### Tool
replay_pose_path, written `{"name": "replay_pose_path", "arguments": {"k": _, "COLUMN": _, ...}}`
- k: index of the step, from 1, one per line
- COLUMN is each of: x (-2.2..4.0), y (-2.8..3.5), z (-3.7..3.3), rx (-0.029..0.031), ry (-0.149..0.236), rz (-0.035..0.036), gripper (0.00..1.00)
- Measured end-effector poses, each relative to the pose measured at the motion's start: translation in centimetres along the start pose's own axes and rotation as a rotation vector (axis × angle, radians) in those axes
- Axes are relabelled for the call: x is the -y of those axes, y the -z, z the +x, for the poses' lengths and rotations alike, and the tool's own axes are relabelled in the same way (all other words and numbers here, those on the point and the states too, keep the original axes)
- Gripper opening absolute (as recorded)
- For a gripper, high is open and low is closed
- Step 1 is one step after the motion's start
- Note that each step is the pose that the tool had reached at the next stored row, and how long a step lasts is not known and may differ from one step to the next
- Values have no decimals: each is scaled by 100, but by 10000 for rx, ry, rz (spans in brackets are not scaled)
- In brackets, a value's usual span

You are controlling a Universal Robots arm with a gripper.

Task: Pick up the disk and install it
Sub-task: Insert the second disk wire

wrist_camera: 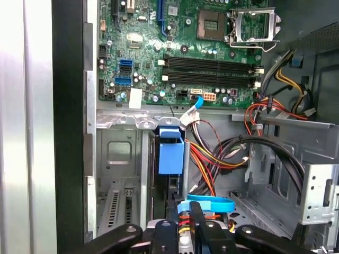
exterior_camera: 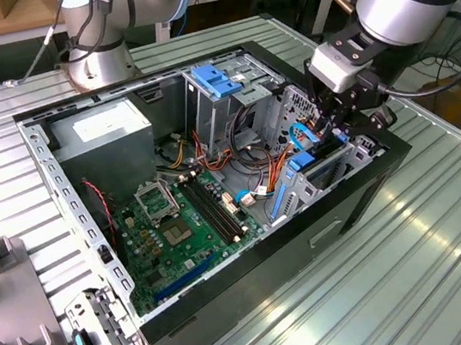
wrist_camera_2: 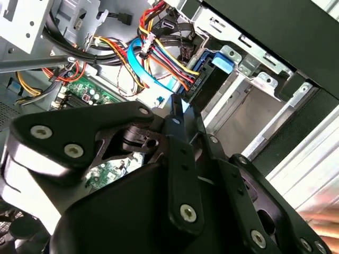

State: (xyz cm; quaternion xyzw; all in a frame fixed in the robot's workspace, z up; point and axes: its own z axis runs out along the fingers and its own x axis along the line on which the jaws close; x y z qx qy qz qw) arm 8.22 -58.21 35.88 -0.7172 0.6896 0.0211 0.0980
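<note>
While seated in bay [wrist_camera: 123, 174], disk [wrist_camera: 170, 153], tool [exterior_camera: 346, 120] above.

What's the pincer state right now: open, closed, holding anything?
Pincer: open or closed cannot be told; it is right by the disk.

ribbed metal table [exterior_camera: 452, 261] under computer case [exterior_camera: 255, 281]

Disk [exterior_camera: 327, 167] in bay [exterior_camera: 354, 157] at case [exterior_camera: 255, 281] front; pincer [exterior_camera: 347, 125] above.
</note>
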Motion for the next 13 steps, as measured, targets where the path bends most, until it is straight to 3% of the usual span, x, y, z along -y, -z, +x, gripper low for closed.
{"name": "replay_pose_path", "arguments": {"k": 4, "x": 2, "y": 1, "z": 0, "rx": -1, "ry": 0, "rz": 0, "gripper": 11}}
{"name": "replay_pose_path", "arguments": {"k": 13, "x": 7, "y": 0, "z": 0, "rx": 2, "ry": 0, "rz": 0, "gripper": 11}}
